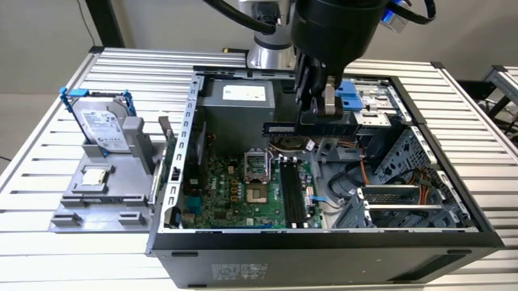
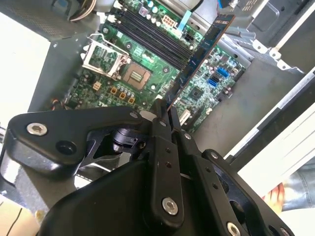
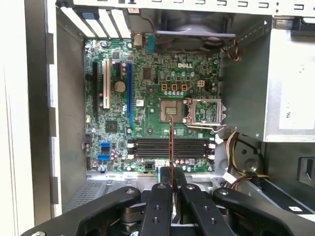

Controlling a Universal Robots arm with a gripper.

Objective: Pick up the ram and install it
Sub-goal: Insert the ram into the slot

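My gripper (image 1: 321,113) hangs over the open computer case, shut on the ram (image 1: 311,128), a long dark blue-green stick held level above the motherboard (image 1: 235,197). In the second wrist view the ram (image 2: 207,43) juts out from between the black fingers (image 2: 160,129) at a slant. In the first wrist view the ram (image 3: 171,142) appears edge-on, its thin line crossing the black memory slots (image 3: 147,146). Those slots (image 1: 293,195) lie lower in the case, towards the exterior view's front, apart from the stick.
A silver hard drive in a blue frame (image 1: 103,124) stands on a grey fixture (image 1: 96,197) at the exterior view's left. Inside the case are the power supply (image 1: 239,102), the open CPU socket (image 1: 257,180), a drive cage (image 1: 396,200) and cables (image 1: 356,176).
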